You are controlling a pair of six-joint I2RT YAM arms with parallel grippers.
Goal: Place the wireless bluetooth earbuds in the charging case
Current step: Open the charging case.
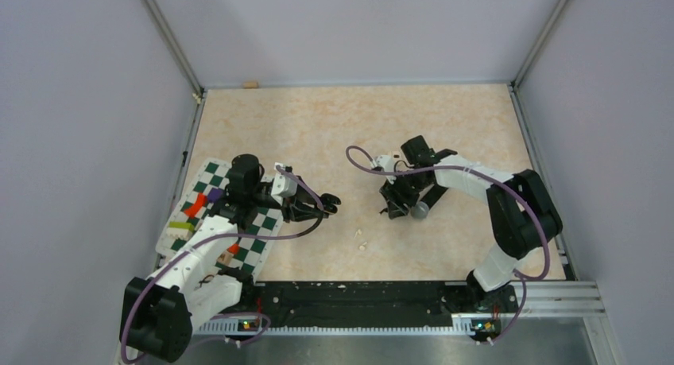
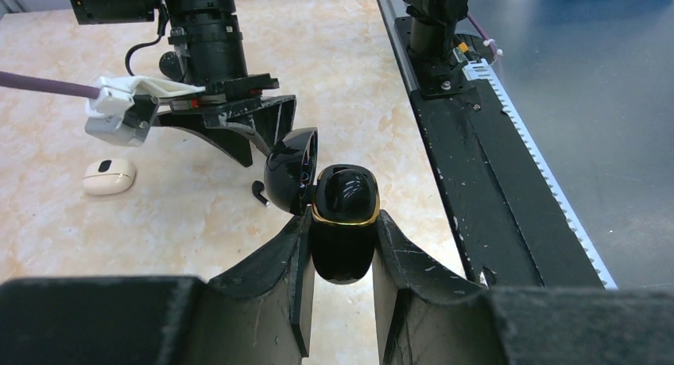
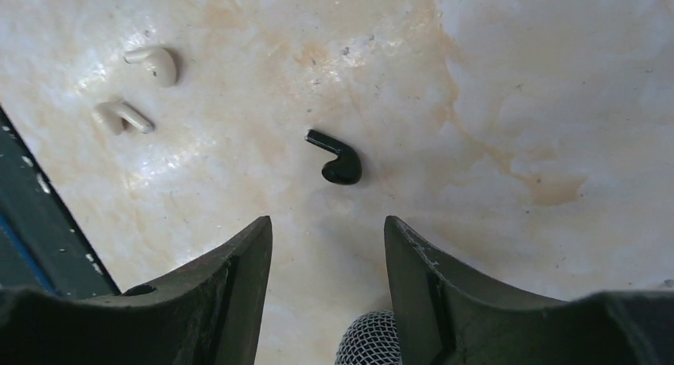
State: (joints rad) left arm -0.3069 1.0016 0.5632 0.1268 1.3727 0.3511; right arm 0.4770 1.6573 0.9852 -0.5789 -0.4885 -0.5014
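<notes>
**Case held by left arm; three earbuds loose on table**

The left gripper (image 2: 343, 222) is pinching the black charging case (image 2: 342, 258) by its body. The case stands upright off the table (image 1: 445, 126), its lid swung open toward the right arm. The right gripper (image 3: 327, 230) hangs low over the table with its fingers spread and nothing between them. A black earbud (image 3: 338, 160) lies flat on the table just left of those fingertips, untouched. One white earbud (image 3: 155, 63) and a second white earbud (image 3: 121, 116) lie close together, further left and nearer the rail. A microphone (image 1: 420, 210) rests under the right gripper. A chequered mat (image 1: 262, 222) lies beneath the left arm.
</notes>
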